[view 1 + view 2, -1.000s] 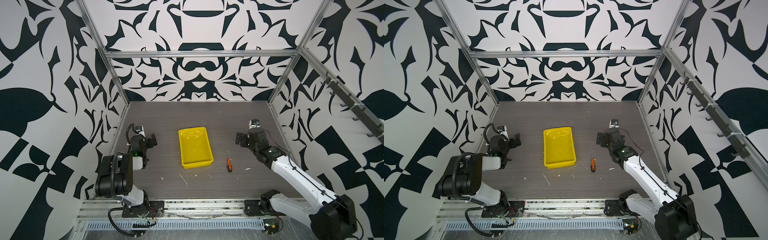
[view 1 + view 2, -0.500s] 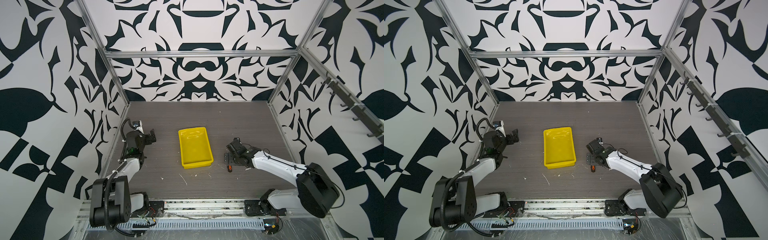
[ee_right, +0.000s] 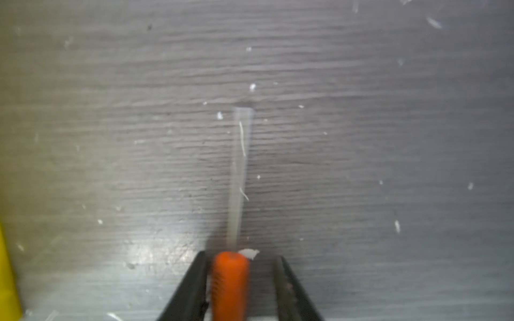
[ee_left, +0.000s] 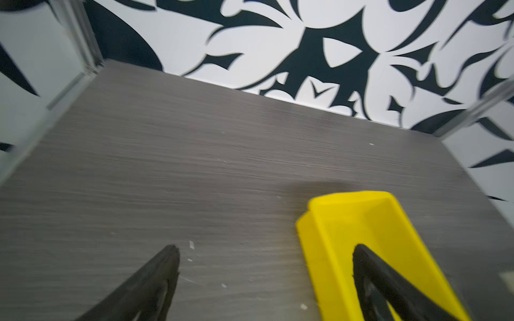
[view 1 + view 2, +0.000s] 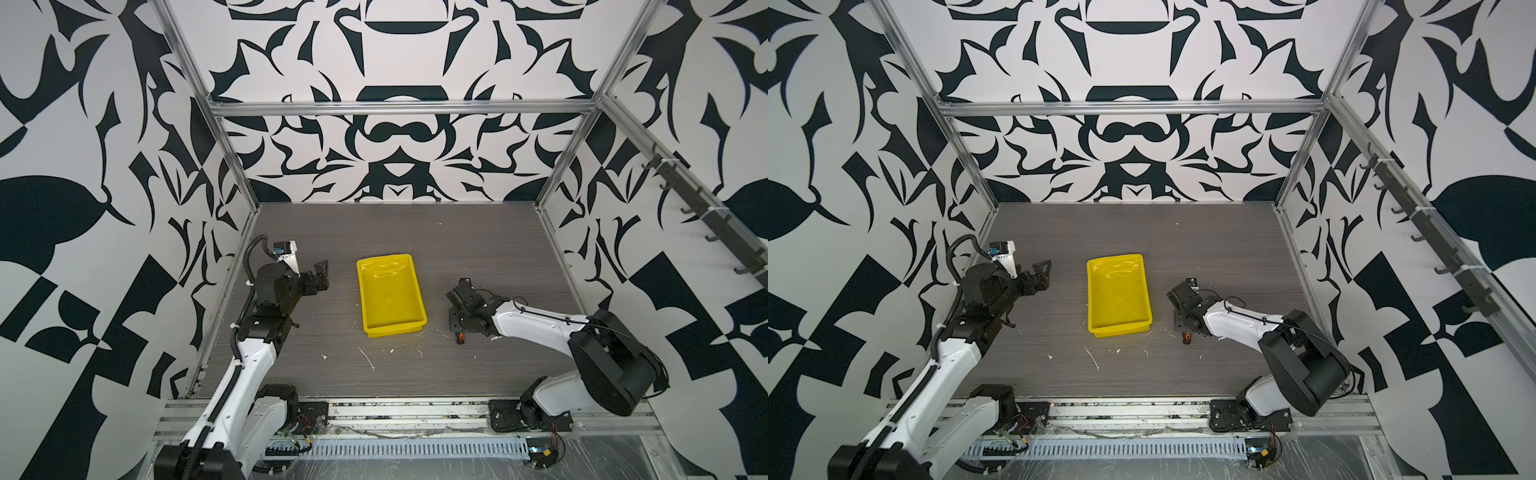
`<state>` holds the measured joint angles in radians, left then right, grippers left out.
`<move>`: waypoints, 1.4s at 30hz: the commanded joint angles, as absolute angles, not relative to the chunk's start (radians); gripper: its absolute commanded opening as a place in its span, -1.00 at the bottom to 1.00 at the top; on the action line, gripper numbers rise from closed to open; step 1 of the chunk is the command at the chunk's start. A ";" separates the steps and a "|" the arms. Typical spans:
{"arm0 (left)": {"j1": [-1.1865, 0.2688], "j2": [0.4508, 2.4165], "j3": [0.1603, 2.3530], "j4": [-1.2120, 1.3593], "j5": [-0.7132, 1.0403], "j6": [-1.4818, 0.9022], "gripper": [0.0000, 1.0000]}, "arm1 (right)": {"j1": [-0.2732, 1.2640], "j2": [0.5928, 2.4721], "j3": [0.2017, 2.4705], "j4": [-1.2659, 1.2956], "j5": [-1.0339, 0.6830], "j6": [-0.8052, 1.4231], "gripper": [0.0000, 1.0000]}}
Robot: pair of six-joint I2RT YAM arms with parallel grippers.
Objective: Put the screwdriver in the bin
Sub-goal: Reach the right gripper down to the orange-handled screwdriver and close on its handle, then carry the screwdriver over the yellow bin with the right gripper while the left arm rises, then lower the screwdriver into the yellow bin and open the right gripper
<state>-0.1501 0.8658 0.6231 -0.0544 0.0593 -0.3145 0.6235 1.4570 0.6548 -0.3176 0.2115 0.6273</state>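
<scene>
The screwdriver [image 3: 229, 280] lies on the dark table to the right of the bin. Its orange handle sits between my right gripper's [image 3: 240, 257] fingers and its thin shaft [image 3: 239, 172] points away. One finger touches the handle, and a gap shows between the handle and the other finger, so this gripper is open. In both top views only the end of the handle sticks out under the lowered right gripper [image 5: 457, 322]. The yellow bin [image 5: 390, 299] [image 5: 1117, 295] holds nothing. My left gripper [image 5: 322, 274] [image 4: 266, 247] hovers open to the left of the bin [image 4: 347, 222].
White scraps [image 5: 368, 359] litter the table in front of the bin. Patterned walls with metal frame posts [image 5: 232, 166] close in three sides. A sliver of the bin's wall [image 3: 7, 272] shows in the right wrist view.
The right arm came down from a raised pose onto the screwdriver, and its jaws narrowed round the handle. The left arm unfolded and lifted its gripper forward, beside the bin.
</scene>
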 commanded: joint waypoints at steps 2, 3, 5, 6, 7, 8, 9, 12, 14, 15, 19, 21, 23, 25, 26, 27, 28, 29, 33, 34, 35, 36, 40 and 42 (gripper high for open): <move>-0.198 0.840 0.733 -0.308 0.173 -0.531 0.98 | 0.629 1.460 0.621 -0.351 0.224 0.628 -0.51; -0.203 0.838 0.741 -0.326 0.191 -0.551 0.98 | 0.630 1.454 0.620 -0.353 0.227 0.630 -0.55; -0.215 0.831 0.747 -0.357 0.225 -0.564 0.99 | 0.633 1.435 0.628 -0.364 0.231 0.624 -0.78; -0.219 0.826 0.743 -0.363 0.236 -0.565 0.99 | 0.634 1.424 0.637 -0.374 0.231 0.614 -0.89; -0.220 0.821 0.736 -0.371 0.244 -0.565 0.99 | 0.640 1.408 0.653 -0.393 0.236 0.604 -0.99; -0.221 0.817 0.728 -0.379 0.248 -0.565 0.99 | 0.650 1.390 0.678 -0.417 0.246 0.594 -1.00; -0.221 0.814 0.718 -0.383 0.253 -0.564 0.98 | 0.661 1.371 0.703 -0.439 0.256 0.582 -1.00; -0.221 0.797 0.687 -0.391 0.263 -0.563 0.98 | 0.696 1.309 0.805 -0.512 0.274 0.548 -1.00; -0.221 0.780 0.675 -0.394 0.263 -0.560 0.98 | 0.736 1.289 0.915 -0.574 0.283 0.523 -1.00; -0.221 0.771 0.671 -0.396 0.261 -0.556 0.99 | 0.754 1.292 0.977 -0.603 0.287 0.513 -1.00; -0.221 0.742 0.651 -0.411 0.279 -0.549 0.99 | 0.784 1.388 1.192 -0.646 0.242 0.496 -1.00; -0.222 0.720 0.640 -0.400 0.320 -0.551 0.98 | 0.786 1.477 1.289 -0.629 0.203 0.497 -1.00; -0.225 0.706 0.636 -0.388 0.371 -0.553 0.99 | 0.792 1.565 1.368 -0.605 0.138 0.508 -1.00; -0.225 0.700 0.643 -0.386 0.427 -0.555 0.99 | 0.806 1.654 1.440 -0.578 0.109 0.526 -1.00; -0.225 0.700 0.647 -0.386 0.453 -0.556 0.98 | 0.812 1.696 1.470 -0.565 0.097 0.535 -1.00; -0.225 0.697 0.648 -0.388 0.475 -0.558 0.98 | 0.819 1.732 1.498 -0.550 0.086 0.547 -1.00; -0.225 0.693 0.649 -0.387 0.490 -0.563 0.99 | 0.824 1.759 1.518 -0.535 0.078 0.558 -1.00; -0.225 0.688 0.649 -0.387 0.504 -0.566 0.98 | 0.829 1.790 1.540 -0.525 0.070 0.569 -1.00; -0.226 0.682 0.658 -0.398 0.544 -0.569 0.99 | 0.852 1.896 1.627 -0.527 0.056 0.580 -1.00; -0.226 0.681 0.657 -0.404 0.547 -0.568 0.99 | 0.855 1.916 1.636 -0.526 0.050 0.581 -1.00; -0.226 0.676 0.655 -0.406 0.546 -0.568 0.99 | 0.857 1.935 1.642 -0.527 0.044 0.582 -1.00; -0.226 0.670 0.647 -0.408 0.545 -0.570 0.98 | 0.858 1.953 1.644 -0.526 0.039 0.586 -1.00; -0.226 0.643 0.618 -0.408 0.518 -0.590 0.99 | 0.858 2.000 1.626 -0.507 0.027 0.607 -1.00; -0.226 0.628 0.605 -0.408 0.500 -0.597 0.99 | 0.859 2.012 1.610 -0.496 0.031 0.615 -1.00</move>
